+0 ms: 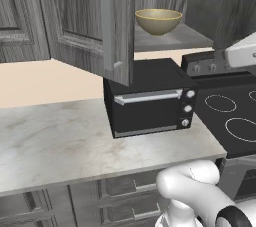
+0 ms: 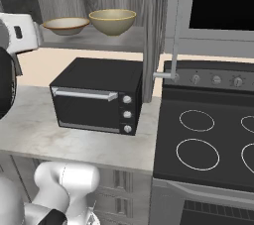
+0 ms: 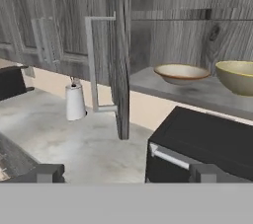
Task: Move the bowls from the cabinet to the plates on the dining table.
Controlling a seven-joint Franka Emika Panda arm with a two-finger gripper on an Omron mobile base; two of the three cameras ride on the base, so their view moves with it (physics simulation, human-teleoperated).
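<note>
1. Tan-beige bowls on the open shelf of the cabinet (image 2: 94,40): right base view takes in both, a shallow bowl (image 2: 66,25) and a deeper bowl (image 2: 112,21) just beside it, close but apart.
2. Left base view catches the deeper bowl (image 1: 158,21) alone, past the edge of the swung-open cabinet door (image 1: 119,33).
3. Hand view looks along the gripper (image 3: 126,172), fingers spread wide apart, nothing between them; shallow bowl (image 3: 181,73) ahead and above the fingers, deeper bowl (image 3: 238,76) further to their right, cut off by the frame edge.
4. Hand view also brings in a small white kettle (image 3: 75,101) on the marble counter (image 3: 74,144), off ahead, just to the right of the left finger.
5. Open door with long bar handle (image 3: 94,65) edge-on ahead, between the fingers and left of the bowls.
6. Black toaster oven (image 3: 207,144) directly under the shelf, just ahead of the right finger.
7. Stove (image 2: 208,140) with ring burners beside the toaster oven, seen from both base cameras.
</note>
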